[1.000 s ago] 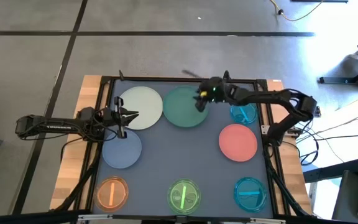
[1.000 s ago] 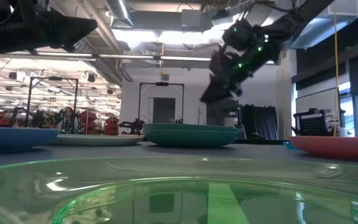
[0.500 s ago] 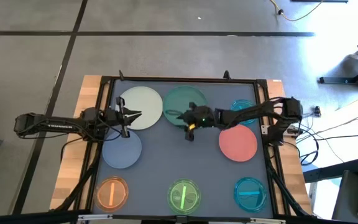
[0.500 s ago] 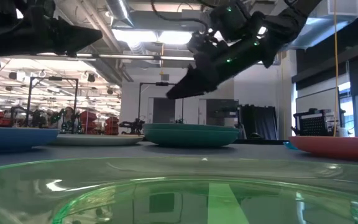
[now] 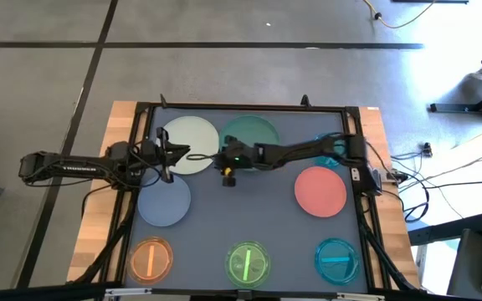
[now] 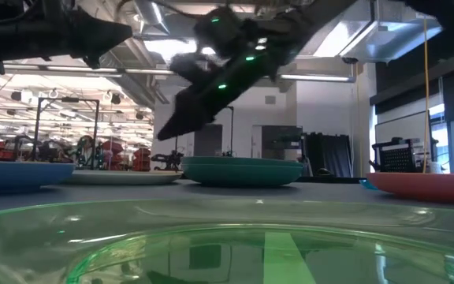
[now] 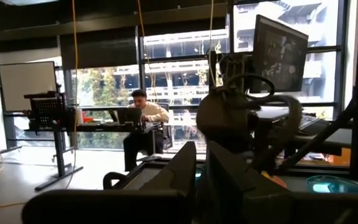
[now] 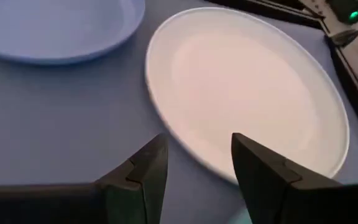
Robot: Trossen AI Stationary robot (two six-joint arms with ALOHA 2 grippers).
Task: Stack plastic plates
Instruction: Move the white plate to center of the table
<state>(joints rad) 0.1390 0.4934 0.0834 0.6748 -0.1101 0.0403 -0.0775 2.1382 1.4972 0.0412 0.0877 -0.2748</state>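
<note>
Plates lie spread over the dark table [image 5: 249, 219], all flat and round, so none points any way. Along the far side sit the cream-white plate [image 5: 192, 142] and the green plate [image 5: 253, 134] side by side, with a cyan plate [image 5: 331, 149] further right, partly under the right arm. The blue-grey plate [image 5: 164, 202] lies nearer, the salmon-pink plate [image 5: 320, 191] to the right, well apart. Along the near edge stand the orange plate [image 5: 151, 259], the bright green plate [image 5: 248, 263] and another cyan plate [image 5: 336, 257].

The right gripper [image 8: 194, 165], fingers apart and holding nothing, reaches across the green plate to hang just off the cream-white plate's rim. The left gripper [image 5: 176, 155] hovers over that plate's other side; whether its claw is apart I cannot tell. A seated person [image 7: 143, 119] shows in the room beyond.
</note>
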